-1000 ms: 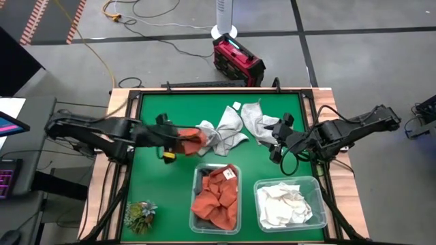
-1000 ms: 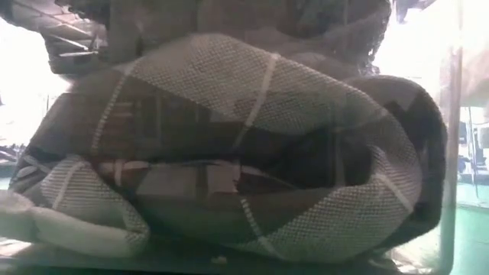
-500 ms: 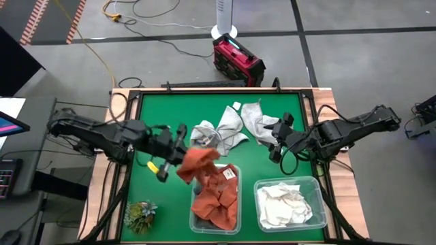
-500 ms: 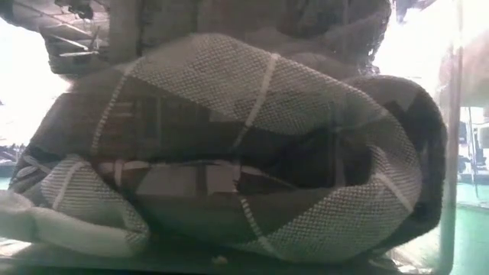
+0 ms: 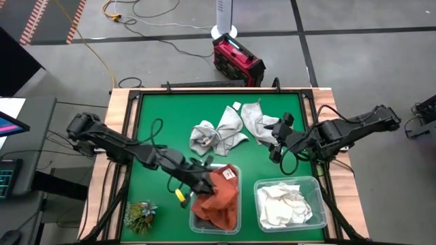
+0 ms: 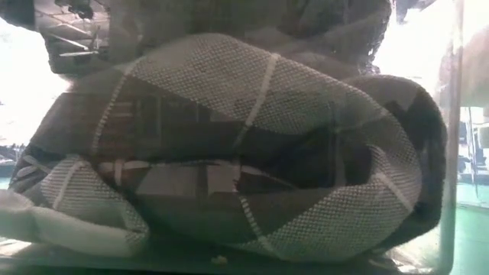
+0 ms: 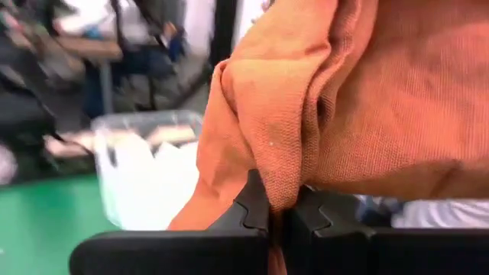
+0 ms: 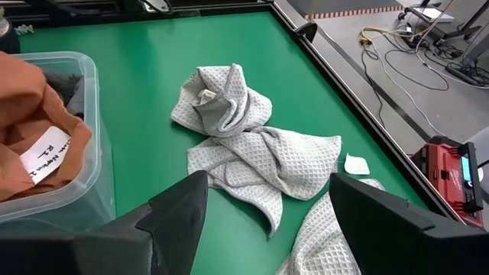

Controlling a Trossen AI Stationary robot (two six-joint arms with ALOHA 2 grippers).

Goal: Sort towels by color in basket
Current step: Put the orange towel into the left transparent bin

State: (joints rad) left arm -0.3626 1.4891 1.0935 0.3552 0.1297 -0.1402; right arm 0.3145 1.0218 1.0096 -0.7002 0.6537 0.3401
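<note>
Nearest me, the left gripper (image 5: 197, 187) is clamped tight on a rust-orange towel (image 5: 216, 197), holding it over the clear bin (image 5: 194, 216) of orange cloths. Beside it stands the bin of white towels (image 5: 286, 204). Farther back, light grey towels (image 5: 218, 134) lie on the green mat (image 5: 163, 109), the right gripper (image 5: 278, 143) just beside them with fingers spread wide, holding nothing.

The left gripper (image 7: 273, 218) has its dark jaws pinched together on a fold of a rust-orange towel (image 7: 359, 99), which fills most of the view. Beyond it stands a clear plastic bin (image 7: 114, 126) with white cloths (image 7: 149, 179) inside — set on the green table (image 7: 42, 218).
</note>
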